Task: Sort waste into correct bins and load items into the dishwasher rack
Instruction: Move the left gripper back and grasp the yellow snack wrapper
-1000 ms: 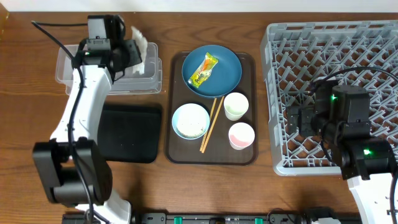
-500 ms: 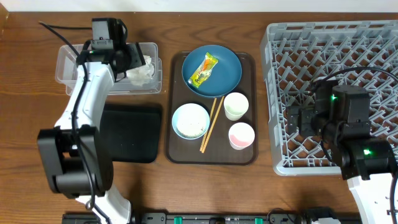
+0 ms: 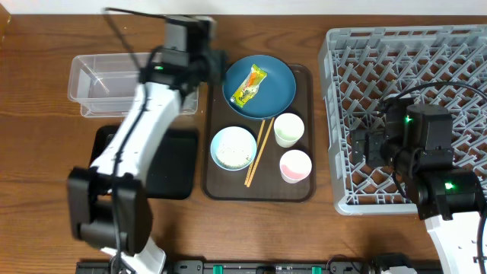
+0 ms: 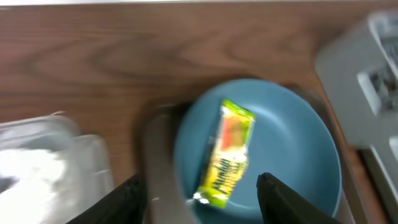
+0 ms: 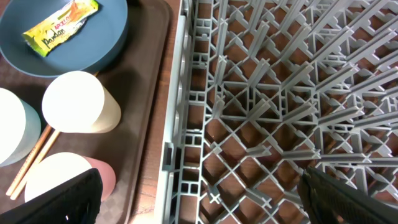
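Reaching for the snack wrapper (image 4: 229, 155), which lies flat in the dark blue bowl (image 4: 292, 143), the left hand (image 4: 202, 186) is still moving toward it at the bowl's left edge, fingers spread and empty. It should descend centred and pinch across the wrapper's narrow width, clear of the bowl's rim.

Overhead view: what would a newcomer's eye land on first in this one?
The big grey dishwasher rack fills the right side, no dishes showing in it, with the right gripper open above it. In the middle, a yellow-green snack wrapper lies bright in the dark blue bowl at the far end of the brown tray. The left gripper is part open by the bowl's left edge.
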Controlling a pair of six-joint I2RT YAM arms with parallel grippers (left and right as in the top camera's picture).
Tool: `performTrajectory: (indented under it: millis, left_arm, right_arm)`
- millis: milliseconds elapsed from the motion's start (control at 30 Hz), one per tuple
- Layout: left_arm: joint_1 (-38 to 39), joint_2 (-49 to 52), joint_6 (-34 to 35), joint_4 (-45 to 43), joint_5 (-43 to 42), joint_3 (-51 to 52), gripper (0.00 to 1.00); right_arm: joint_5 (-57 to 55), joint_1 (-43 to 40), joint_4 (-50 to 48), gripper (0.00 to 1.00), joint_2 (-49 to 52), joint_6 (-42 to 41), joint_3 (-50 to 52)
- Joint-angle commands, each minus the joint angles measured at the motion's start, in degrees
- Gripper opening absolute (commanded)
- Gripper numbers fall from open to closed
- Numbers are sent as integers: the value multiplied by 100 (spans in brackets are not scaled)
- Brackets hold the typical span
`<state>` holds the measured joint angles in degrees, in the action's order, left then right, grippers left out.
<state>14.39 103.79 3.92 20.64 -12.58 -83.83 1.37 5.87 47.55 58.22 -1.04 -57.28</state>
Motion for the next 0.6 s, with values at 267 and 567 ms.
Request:
performTrajectory:
  millis: [267,567]
  left_arm:
    - [581,1231,-844,-629,-22,-7,60]
    - [584,1823,-931,-793,136,-7,60]
  right_arm:
    - [17,44,11,99,-57,-61,-116]
    - [15,44,127,99,-57,-61,-116]
